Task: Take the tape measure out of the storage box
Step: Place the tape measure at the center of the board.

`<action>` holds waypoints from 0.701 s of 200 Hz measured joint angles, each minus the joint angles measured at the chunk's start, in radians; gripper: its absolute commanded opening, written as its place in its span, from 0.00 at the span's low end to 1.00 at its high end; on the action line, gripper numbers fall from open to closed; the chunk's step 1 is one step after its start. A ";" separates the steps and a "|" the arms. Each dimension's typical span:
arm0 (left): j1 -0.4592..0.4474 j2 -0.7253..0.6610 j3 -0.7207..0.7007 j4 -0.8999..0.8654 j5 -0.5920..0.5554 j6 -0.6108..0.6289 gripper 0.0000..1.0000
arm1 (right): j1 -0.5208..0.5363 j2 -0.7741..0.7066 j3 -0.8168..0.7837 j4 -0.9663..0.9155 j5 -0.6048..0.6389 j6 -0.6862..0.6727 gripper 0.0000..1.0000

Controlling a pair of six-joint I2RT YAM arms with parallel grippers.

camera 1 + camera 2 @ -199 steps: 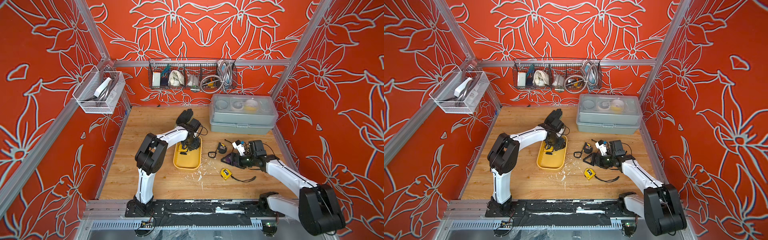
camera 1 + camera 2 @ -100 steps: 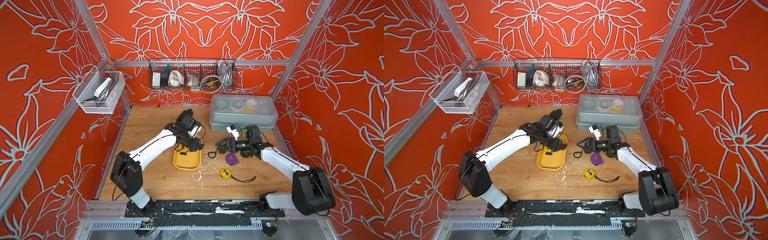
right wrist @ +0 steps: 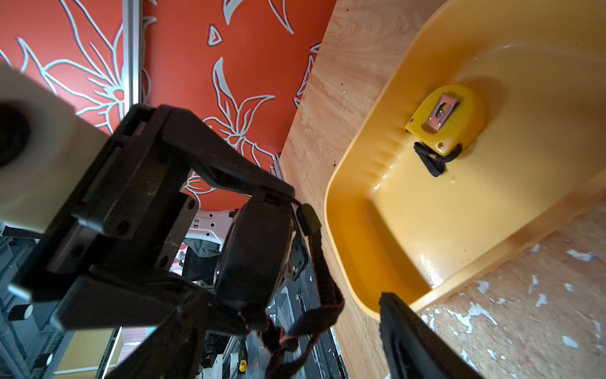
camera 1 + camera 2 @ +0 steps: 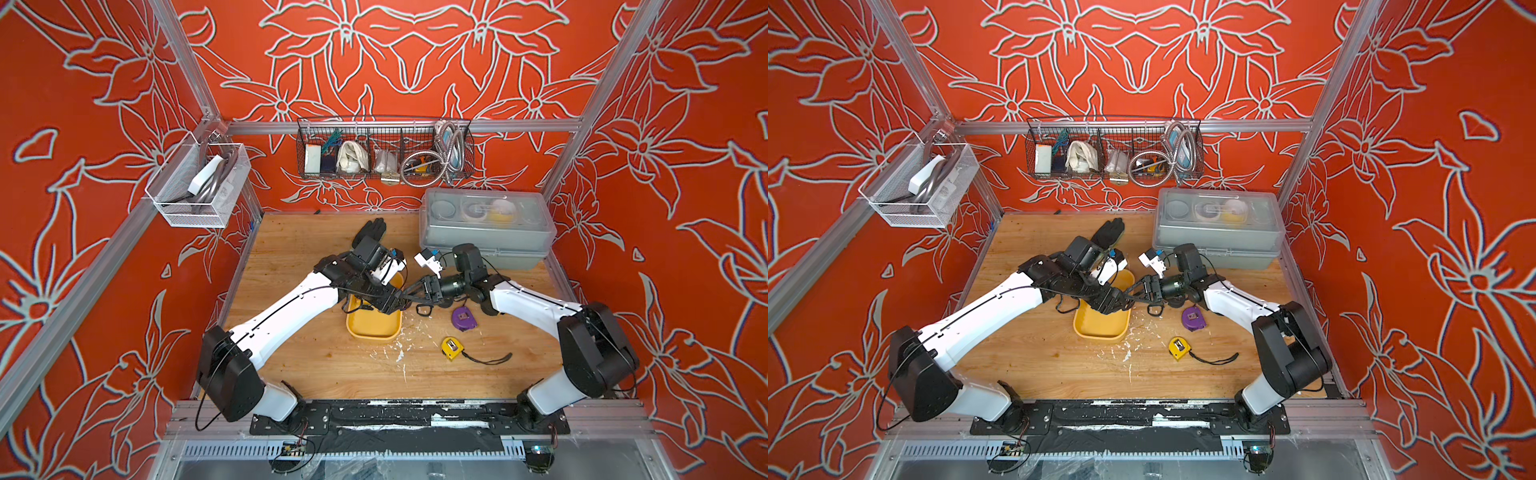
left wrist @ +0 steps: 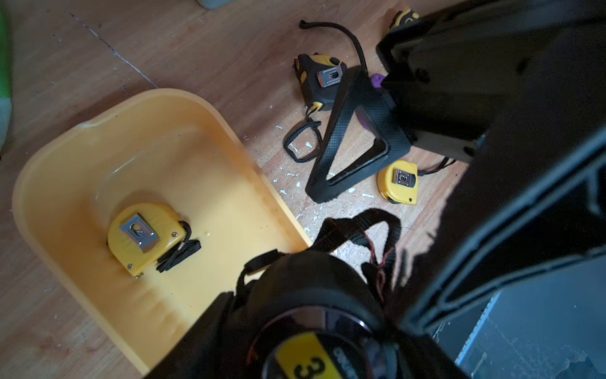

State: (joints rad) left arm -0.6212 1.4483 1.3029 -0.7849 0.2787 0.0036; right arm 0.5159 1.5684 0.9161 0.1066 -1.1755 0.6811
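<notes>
The black tape measure [image 3: 254, 249] hangs in the air, clamped in the left end effector [image 4: 388, 304], whose jaws are partly closed around its body. Its wrist strap [image 3: 323, 288] dangles below. In both top views it sits over the rim of the storage box [image 4: 374, 330] at about 3 o'clock, lifted clear of the box floor. A yellow tape measure [image 5: 141, 237] lies clip-up inside the box.

The right end effector [image 4: 409, 294] reaches in from 3 o'clock and points at the held one. Its jaws are apart with nothing between them, and one finger [image 5: 354, 141] is near the strap. A purple tape measure [image 4: 462, 318] lies on the surface [image 4: 332, 365] at the box's 4 o'clock.

A second ago the left end effector was down inside the box and the right one stood by the purple tape measure. Both have since moved to meet at the rim.
</notes>
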 measured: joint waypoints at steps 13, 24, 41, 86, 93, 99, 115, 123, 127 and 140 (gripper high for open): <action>-0.005 0.000 -0.002 0.000 0.005 0.002 0.45 | 0.015 0.011 0.011 0.016 -0.001 0.014 0.77; -0.010 0.000 -0.002 -0.001 0.009 0.006 0.45 | 0.029 0.019 0.021 0.029 -0.002 0.022 0.75; -0.019 0.000 -0.002 -0.001 0.011 0.011 0.45 | 0.048 0.032 0.034 0.045 -0.007 0.036 0.71; -0.031 0.000 -0.002 -0.003 -0.002 0.024 0.46 | 0.077 0.073 0.056 0.073 -0.037 0.065 0.51; -0.033 0.000 -0.002 -0.004 -0.012 0.024 0.46 | 0.079 0.078 0.060 0.076 -0.043 0.069 0.47; -0.035 0.000 -0.002 -0.005 -0.021 0.026 0.46 | 0.080 0.082 0.065 0.073 -0.044 0.075 0.43; -0.043 0.000 -0.002 -0.009 -0.062 0.027 0.48 | 0.078 0.092 0.071 0.065 -0.039 0.097 0.34; -0.046 0.002 -0.002 -0.010 -0.076 0.027 0.49 | 0.078 0.095 0.072 0.063 -0.037 0.099 0.29; -0.047 0.002 -0.002 -0.010 -0.080 0.027 0.49 | 0.078 0.097 0.072 0.064 -0.037 0.100 0.27; -0.049 0.002 -0.002 -0.010 -0.096 0.027 0.52 | 0.078 0.101 0.076 0.063 -0.038 0.105 0.16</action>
State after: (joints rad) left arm -0.6701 1.4506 1.3010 -0.7948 0.1829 0.0307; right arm 0.5941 1.6691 0.9920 0.1696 -1.2133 0.7860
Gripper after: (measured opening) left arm 0.654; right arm 0.449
